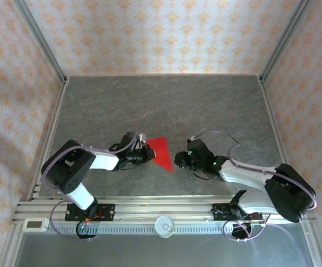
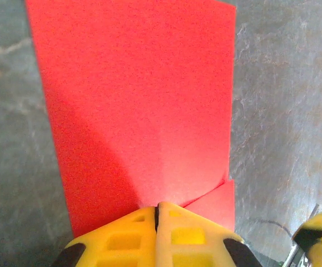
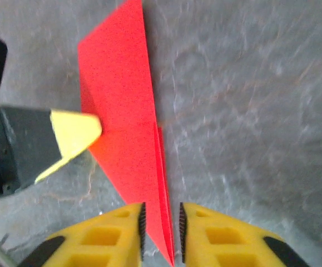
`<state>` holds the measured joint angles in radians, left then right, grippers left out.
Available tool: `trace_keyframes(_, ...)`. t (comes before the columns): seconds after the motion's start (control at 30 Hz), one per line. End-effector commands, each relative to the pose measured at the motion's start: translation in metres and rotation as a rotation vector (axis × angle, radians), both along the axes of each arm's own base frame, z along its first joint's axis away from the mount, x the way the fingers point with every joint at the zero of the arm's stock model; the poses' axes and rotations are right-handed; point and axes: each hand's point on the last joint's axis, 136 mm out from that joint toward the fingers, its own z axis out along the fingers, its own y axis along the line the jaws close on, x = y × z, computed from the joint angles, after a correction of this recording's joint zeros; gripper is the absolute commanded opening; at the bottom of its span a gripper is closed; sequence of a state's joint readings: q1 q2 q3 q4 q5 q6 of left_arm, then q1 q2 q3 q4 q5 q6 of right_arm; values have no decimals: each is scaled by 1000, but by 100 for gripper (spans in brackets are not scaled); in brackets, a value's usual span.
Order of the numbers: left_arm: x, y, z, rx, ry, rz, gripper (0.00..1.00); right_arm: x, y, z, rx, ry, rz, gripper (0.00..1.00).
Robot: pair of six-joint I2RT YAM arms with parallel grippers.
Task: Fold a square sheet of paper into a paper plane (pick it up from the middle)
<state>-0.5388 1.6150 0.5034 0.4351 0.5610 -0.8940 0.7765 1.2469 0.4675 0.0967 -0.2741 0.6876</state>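
At centre of the table [image 1: 205, 105], left gripper [image 2: 157, 210] clamps the folded red paper [image 1: 161, 153]; right gripper [image 3: 162, 208], jaws slightly apart, straddles its pointed tip.

Table [image 1: 161, 100]: walls [image 1: 149, 33] on the left, far and right sides; a rail [image 1: 127, 210] runs along the near edge and carries both arm bases. Paper plane [image 1: 162, 151]: on the table near its middle, between the two grippers. Left gripper [image 1: 149, 151]: at the plane's left edge, fingertips on that edge. Right gripper [image 1: 177, 160]: at the plane's near right end, the point lying between its fingers, apparently touching neither. Round disc [image 1: 164, 225]: just before the rail, between the bases. Small box [image 1: 33, 225]: at the near left corner.
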Motion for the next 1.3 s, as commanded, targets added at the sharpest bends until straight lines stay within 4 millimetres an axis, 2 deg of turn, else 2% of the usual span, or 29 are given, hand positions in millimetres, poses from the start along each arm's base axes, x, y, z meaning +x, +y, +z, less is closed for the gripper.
trace_keyframes(0.0,9,4,18,7,-52,50,4,23,-9,11,-33,-98,-70,32)
trace_keyframes(0.1,12,7,29,53,-90,20,14,26,6,17,-2,-89,-20,37)
trace_keyframes(0.27,19,21,36,56,-112,8,39,22,33,19,91,-79,87,43)
trace_keyframes(0.37,21,30,36,13,-99,9,47,25,36,12,72,-64,91,44)
trace_keyframes(0.5,20,28,41,-42,-96,-41,52,30,36,6,40,-48,76,44)
trace_keyframes(0.83,20,29,25,-23,-41,-53,53,33,27,10,33,-78,36,44)
trace_keyframes(1.1,22,20,27,-65,-30,-86,50,35,17,21,35,-126,-6,43)
trace_keyframes(1.27,23,11,30,-110,-24,-129,46,37,11,34,67,-164,-53,43)
